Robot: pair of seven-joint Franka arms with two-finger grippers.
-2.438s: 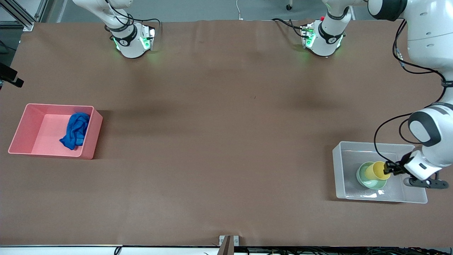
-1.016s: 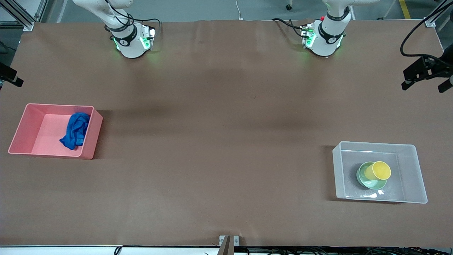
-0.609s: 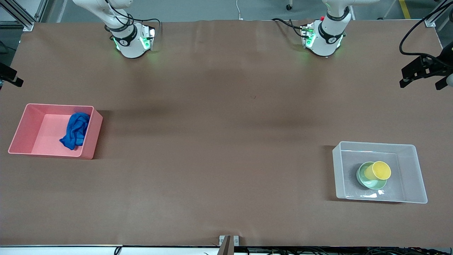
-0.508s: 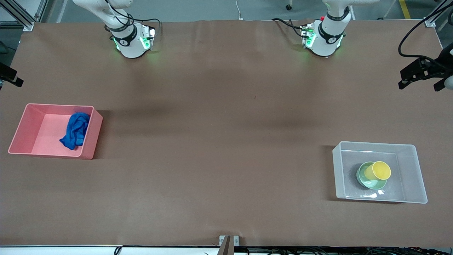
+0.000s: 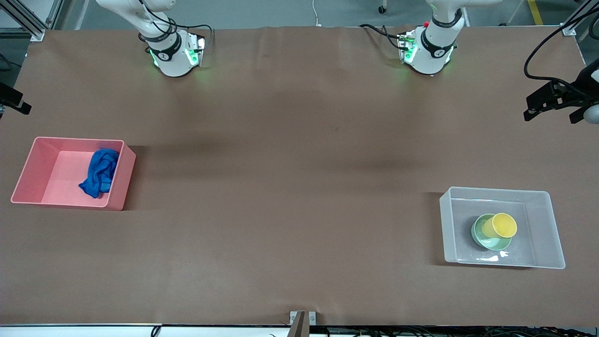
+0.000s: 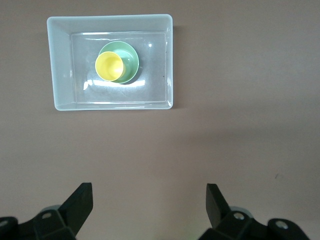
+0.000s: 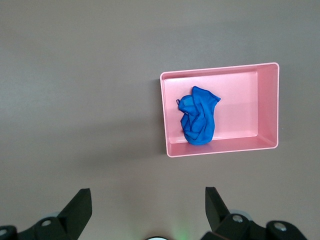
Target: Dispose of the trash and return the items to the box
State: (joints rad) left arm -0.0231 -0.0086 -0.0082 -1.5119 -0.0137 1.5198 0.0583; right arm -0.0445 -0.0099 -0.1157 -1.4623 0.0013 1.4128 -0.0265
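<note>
The task is looking finished: the blue rag (image 5: 99,172) is lying in the pink bin (image 5: 28,171) at the right arm's end of the table, and the yellow cup (image 5: 500,225) is sitting in the green bowl (image 5: 489,240) inside the clear box (image 5: 543,229) at the left arm's end. The left gripper (image 5: 540,104) is hanging high over the table edge, fingers spread wide and holding nothing; the right gripper (image 7: 148,212) is likewise wide open and empty, waiting above the bare table. A clean retreat is best kept high and away from the box. Compared with 2.4 seconds ago, the left gripper is no longer at the cup but lifted clear.
</note>
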